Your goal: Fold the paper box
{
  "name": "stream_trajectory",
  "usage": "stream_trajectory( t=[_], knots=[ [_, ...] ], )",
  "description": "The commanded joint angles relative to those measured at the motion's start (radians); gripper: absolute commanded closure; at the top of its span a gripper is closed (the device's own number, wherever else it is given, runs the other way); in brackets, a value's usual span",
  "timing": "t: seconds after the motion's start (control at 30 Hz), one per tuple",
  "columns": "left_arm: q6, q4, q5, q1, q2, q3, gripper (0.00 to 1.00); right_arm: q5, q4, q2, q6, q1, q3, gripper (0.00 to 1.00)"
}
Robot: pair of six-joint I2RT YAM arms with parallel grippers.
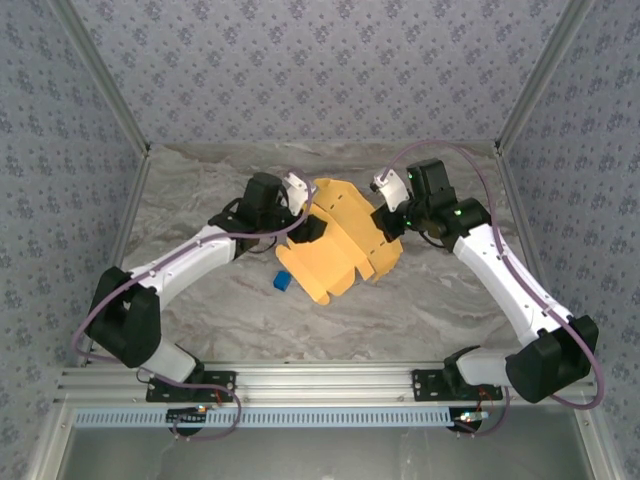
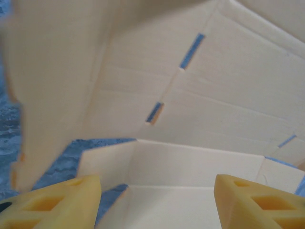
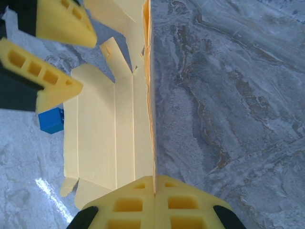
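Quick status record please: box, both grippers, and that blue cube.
box: part-folded card, lying on the table between the two grippers
left gripper: open, at the box's left edge
right gripper: shut on the edge of an upright box panel
cube: blue, on the table just left of the box, not held

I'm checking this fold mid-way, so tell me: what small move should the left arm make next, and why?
Probably ease the left fingers forward and close them on the flap just ahead. They stand open and empty, while the right fingers pinch the edge of the paper box, steadying it.
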Motion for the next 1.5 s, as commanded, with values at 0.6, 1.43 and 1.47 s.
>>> stream_trajectory(
  t=[0.6, 1.43, 1.47],
  knots=[
    [-0.017, -0.019, 0.225, 0.04, 0.128, 0.121, 0.48, -0.071, 0.03, 0.032, 0.059, -0.041, 0.045, 1.0],
    [-0.08, 0.125, 0.244, 0.017, 0.209, 0.076, 0.53, -0.206, 0.13, 0.044, 0.159, -0.055, 0.011, 1.0],
    [-0.081, 0.129, 0.243, 0.016, 0.212, 0.078, 0.53, -0.207, 0.129, 0.043, 0.157, -0.056, 0.008, 1.0]
  ],
)
